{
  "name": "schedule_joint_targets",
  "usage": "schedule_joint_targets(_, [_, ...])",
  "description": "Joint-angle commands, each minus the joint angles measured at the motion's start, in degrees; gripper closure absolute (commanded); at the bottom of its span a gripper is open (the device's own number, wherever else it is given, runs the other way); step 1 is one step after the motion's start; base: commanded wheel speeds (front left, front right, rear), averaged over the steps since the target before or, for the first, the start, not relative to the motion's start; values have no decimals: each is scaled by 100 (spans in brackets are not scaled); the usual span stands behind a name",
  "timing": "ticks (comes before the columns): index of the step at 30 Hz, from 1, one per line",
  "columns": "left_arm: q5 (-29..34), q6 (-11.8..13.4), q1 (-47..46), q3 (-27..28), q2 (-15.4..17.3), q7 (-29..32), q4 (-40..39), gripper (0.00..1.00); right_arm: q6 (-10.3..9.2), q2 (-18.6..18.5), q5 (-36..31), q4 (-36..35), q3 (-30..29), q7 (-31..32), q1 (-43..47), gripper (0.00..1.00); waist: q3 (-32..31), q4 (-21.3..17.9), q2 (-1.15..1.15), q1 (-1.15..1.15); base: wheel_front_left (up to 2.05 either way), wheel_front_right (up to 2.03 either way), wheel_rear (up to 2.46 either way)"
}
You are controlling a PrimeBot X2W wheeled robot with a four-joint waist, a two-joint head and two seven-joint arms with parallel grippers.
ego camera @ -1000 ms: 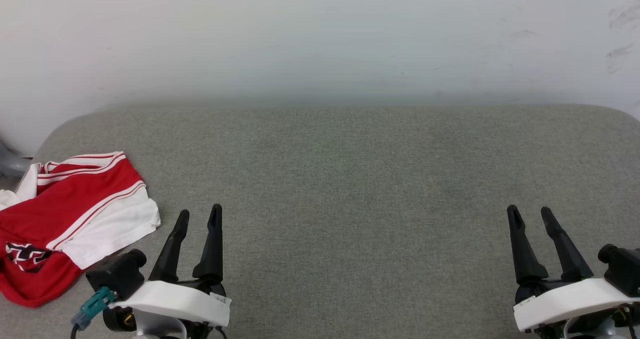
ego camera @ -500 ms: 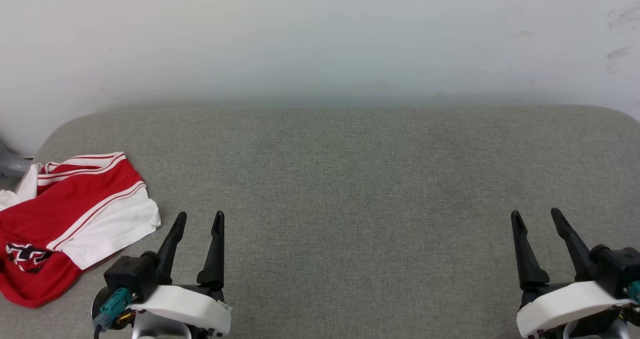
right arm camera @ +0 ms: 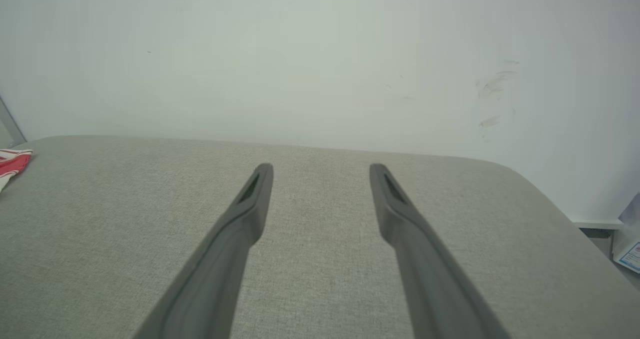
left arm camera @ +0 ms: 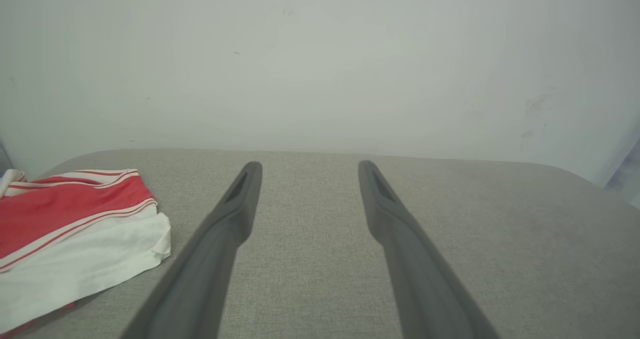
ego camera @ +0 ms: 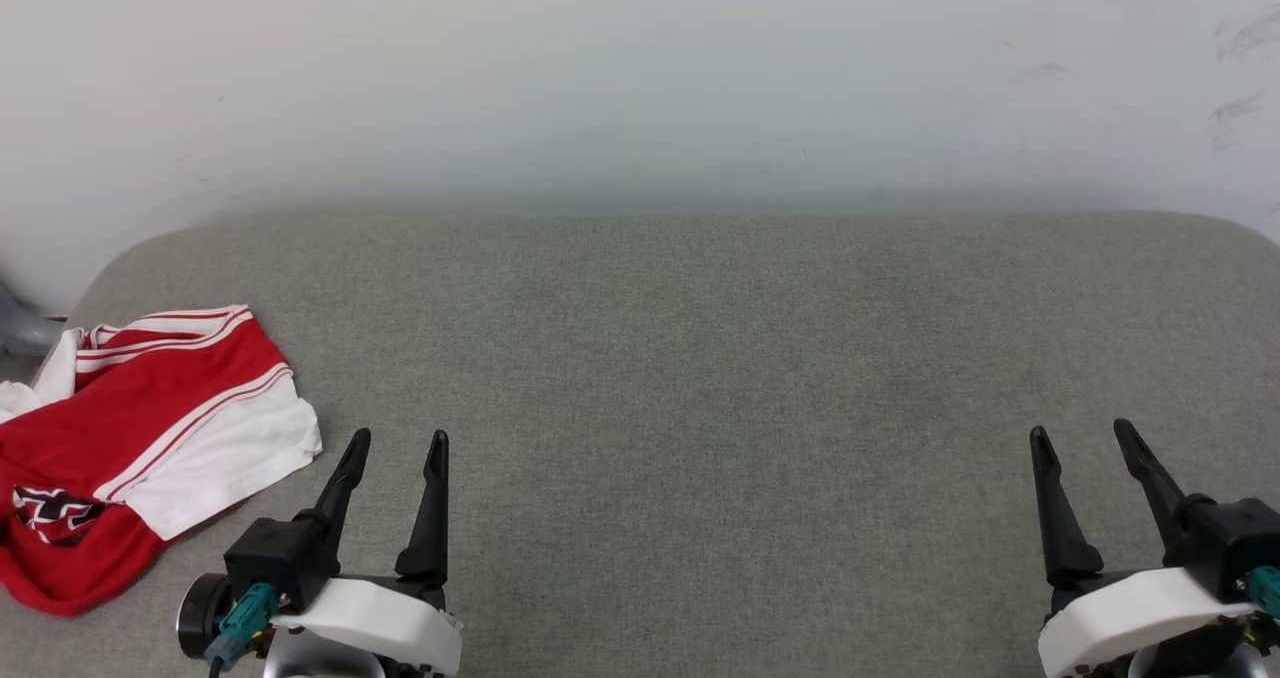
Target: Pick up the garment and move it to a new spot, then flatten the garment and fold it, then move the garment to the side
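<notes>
The garment (ego camera: 130,438), red with white sleeves and striped trim, lies crumpled at the left edge of the grey cushioned surface (ego camera: 700,358); part of its black-and-white lettering shows. In the left wrist view the garment (left arm camera: 70,229) lies left of the fingers. A corner of the garment (right arm camera: 12,166) shows at the far left of the right wrist view. My left gripper (ego camera: 398,440) hovers open just right of the garment, nothing between its fingers. Far to the right, my right gripper (ego camera: 1082,433) is open and empty too.
A white wall (ego camera: 640,78) rises behind the surface. The surface's rounded back corners show at left and right. A grey object (ego camera: 20,328) sits beyond the left edge. Floor and a small white item (right arm camera: 627,251) lie past the right edge.
Both grippers have rolled slightly. The garment has not moved.
</notes>
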Motion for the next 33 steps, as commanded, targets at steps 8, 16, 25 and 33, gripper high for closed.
schedule_joint_targets(8, [294,-32,-14,17,-19,-128,2,0,-2,49,-315,-104,15,-106,98,0,-13,-8,0,0,0,0,0])
schedule_joint_targets(16, [387,-40,-12,65,-48,-192,-53,0,-2,56,-375,-153,8,-184,61,0,0,-16,0,0,0,0,0])
schedule_joint_targets(25, [322,-47,-66,164,-75,-212,2,0,-2,56,-174,-45,-40,-291,-61,0,25,185,0,0,0,0,0])
schedule_joint_targets(33, [282,-46,-125,231,-46,-212,72,0,-2,55,-36,28,49,-368,-118,0,46,720,0,0,0,0,0])
